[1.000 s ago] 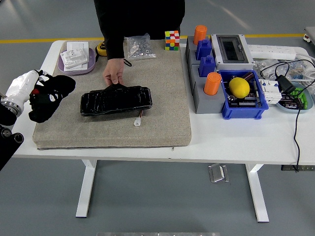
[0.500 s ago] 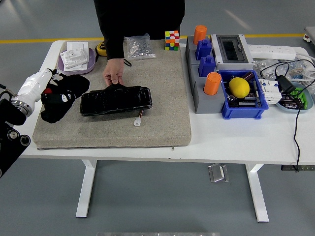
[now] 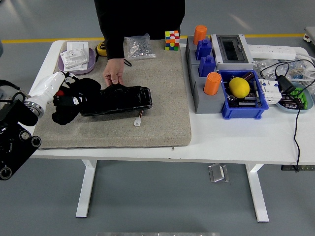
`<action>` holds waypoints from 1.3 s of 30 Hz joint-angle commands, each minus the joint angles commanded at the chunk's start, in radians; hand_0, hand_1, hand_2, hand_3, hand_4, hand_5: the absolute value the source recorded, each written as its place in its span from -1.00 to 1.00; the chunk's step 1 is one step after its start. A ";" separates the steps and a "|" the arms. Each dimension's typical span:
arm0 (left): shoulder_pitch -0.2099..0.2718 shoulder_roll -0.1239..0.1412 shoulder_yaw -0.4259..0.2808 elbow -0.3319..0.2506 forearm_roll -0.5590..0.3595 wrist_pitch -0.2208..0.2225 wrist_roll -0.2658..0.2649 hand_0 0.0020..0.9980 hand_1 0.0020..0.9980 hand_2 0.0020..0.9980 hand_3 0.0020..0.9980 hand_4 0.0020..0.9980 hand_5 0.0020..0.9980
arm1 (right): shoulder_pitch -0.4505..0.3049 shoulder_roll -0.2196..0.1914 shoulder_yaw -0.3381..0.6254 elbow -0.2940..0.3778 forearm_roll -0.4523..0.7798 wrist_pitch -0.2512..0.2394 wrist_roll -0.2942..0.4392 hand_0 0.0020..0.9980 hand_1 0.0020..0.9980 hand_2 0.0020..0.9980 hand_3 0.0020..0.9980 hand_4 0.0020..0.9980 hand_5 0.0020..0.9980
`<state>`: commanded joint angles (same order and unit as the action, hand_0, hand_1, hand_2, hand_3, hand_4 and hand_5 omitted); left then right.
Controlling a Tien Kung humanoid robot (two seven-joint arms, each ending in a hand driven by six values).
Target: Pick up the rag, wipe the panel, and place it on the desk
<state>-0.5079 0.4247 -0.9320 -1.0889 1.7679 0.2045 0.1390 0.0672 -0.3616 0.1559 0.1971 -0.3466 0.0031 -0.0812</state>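
The glossy black panel lies on the beige mat, left of centre. A person's hand at the far side holds its upper edge. My left hand, white at the wrist, is shut on a black rag. The rag now overlaps the panel's left end. My right hand is out of view.
A purple tray with white cards stands at the back left. A bag of screws and a colour cube sit at the mat's far edge. Grey and blue bins with orange cylinders and a yellow lemon stand right.
My left hand has carried the rag to the right, from the mat's left edge onto the panel's left end. The person's hand has stayed on the panel.
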 joint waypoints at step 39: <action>-0.171 -0.101 0.236 0.071 0.004 -0.010 0.016 -0.53 -0.70 -0.09 -0.32 -0.50 -1.00 | 0.029 -0.026 -0.053 0.002 0.021 0.007 -0.004 0.42 0.31 0.37 0.19 0.94 -0.15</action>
<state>-0.6791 0.3232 -0.6960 -1.0175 1.7722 0.1945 0.1547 0.0962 -0.3879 0.1026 0.1995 -0.3256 0.0097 -0.0852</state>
